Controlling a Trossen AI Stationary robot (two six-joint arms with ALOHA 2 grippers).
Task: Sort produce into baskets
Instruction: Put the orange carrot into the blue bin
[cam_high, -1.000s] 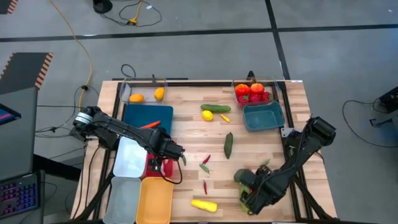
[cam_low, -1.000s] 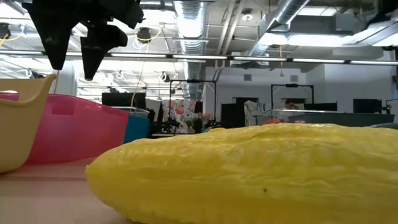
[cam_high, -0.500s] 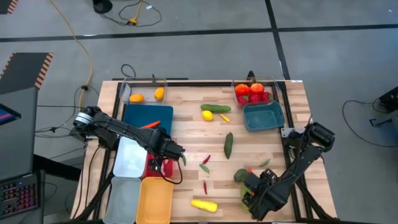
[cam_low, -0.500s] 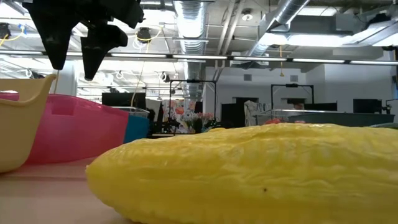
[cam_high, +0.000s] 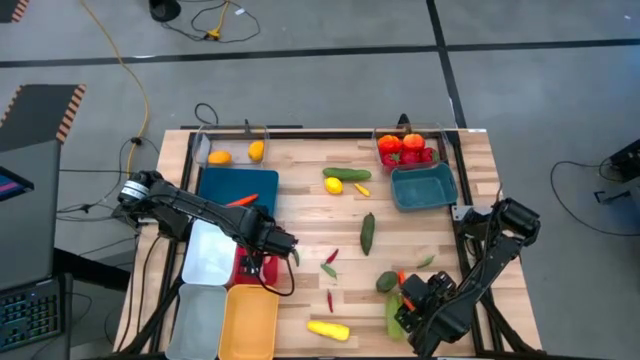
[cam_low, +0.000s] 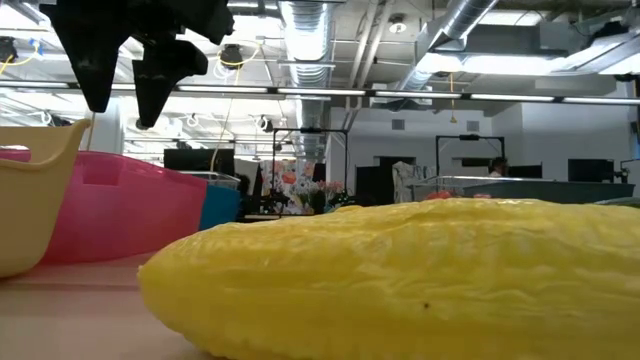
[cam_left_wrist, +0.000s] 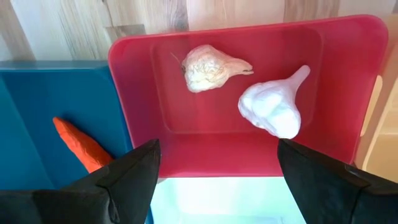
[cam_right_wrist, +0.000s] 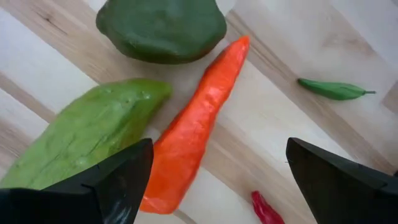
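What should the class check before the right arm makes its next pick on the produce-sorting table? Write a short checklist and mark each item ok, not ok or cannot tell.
1. Right tool open: ok, its fingers stand wide apart.
2. Target in front of the right tool: ok, the carrot lies between the fingers' line of sight, flat on the table.
3. Carrot free of neighbours: not ok, the light green piece lies against it and the dark green avocado sits at its tip.
4. Left tool out of the way: ok, it hangs open over the red basket, which holds two garlic bulbs.
5. Destination for carrots: ok, the dark blue basket already holds a carrot.
6. Height of the right tool above the carrot: cannot tell.
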